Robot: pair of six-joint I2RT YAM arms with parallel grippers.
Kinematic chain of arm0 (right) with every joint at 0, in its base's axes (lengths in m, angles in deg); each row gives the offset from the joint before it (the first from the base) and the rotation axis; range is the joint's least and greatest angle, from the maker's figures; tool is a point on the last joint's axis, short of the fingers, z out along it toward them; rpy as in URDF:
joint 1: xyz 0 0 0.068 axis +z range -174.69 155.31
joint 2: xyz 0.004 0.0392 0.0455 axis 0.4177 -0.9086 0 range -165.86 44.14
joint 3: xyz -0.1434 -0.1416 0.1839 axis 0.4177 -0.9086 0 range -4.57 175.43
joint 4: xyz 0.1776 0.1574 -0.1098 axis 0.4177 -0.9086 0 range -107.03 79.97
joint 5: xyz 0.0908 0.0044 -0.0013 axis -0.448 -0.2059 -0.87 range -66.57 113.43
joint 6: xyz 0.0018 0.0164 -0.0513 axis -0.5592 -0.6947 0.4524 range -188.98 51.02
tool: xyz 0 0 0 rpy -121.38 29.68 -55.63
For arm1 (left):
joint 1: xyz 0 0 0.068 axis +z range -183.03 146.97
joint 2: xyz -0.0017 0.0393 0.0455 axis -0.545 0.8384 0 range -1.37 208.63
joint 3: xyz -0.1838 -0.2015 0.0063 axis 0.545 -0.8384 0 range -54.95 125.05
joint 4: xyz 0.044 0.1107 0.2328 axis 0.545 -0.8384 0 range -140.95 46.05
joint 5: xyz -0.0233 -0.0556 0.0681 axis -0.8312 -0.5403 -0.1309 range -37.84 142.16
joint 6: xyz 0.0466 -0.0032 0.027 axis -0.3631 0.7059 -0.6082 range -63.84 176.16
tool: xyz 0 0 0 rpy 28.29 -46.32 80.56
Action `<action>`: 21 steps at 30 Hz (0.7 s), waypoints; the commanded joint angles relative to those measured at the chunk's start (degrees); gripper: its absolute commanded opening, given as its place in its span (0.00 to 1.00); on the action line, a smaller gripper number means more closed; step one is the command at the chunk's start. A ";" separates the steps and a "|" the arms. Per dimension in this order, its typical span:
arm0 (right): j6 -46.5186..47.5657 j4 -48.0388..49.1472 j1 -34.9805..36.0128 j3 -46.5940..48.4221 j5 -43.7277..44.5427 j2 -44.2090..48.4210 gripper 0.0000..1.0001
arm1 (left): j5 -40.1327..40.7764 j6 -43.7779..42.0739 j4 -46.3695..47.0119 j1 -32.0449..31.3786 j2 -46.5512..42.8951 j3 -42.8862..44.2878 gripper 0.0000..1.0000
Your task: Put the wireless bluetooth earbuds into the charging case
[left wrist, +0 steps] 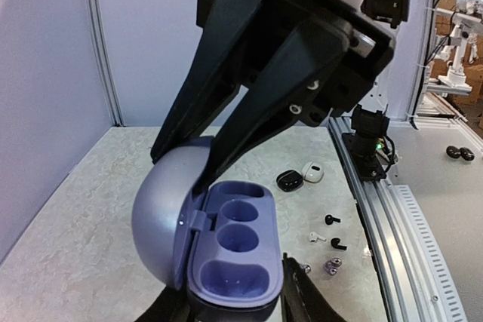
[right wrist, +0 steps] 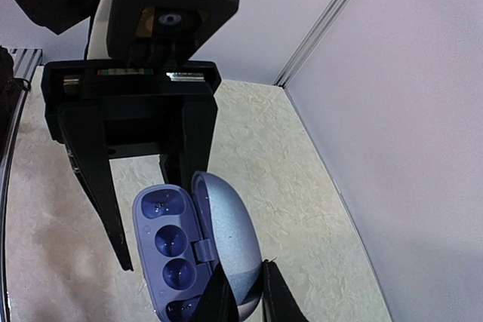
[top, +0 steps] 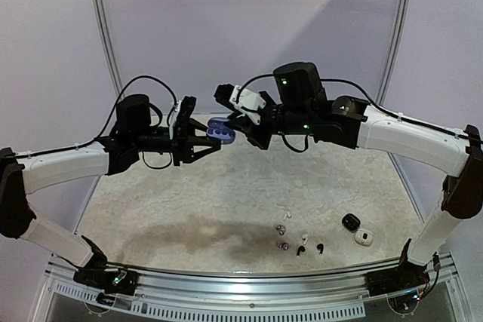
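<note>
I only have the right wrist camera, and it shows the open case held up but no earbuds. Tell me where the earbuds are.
Observer: About six earbuds lie loose on the table, near its front edge, on the right arm's side.
Operator: Give me their colours.
Observer: Some are white and some dark. Others are silvery grey.
Operator: List whatever else lies down there.
Observer: A black case and a white case lie close together, just right of the earbuds.
</note>
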 commanded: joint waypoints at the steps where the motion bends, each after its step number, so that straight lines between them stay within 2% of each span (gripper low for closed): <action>1: -1.11 2.04 0.19 1.02 0.62 0.21 0.00 | 0.17 -0.10 -1.14 -1.06 0.24 -0.16 0.35; 6: -0.99 2.03 0.23 1.02 0.55 0.16 0.00 | 0.20 0.08 -0.58 -1.06 0.16 -0.23 0.28; 13: -1.07 1.87 0.20 1.02 0.59 -0.18 0.00 | -0.11 0.86 1.02 -1.06 0.12 -0.34 0.38; 21: -1.12 1.71 0.25 1.06 0.35 -0.41 0.00 | -0.64 0.47 1.83 -1.06 0.11 -0.60 0.32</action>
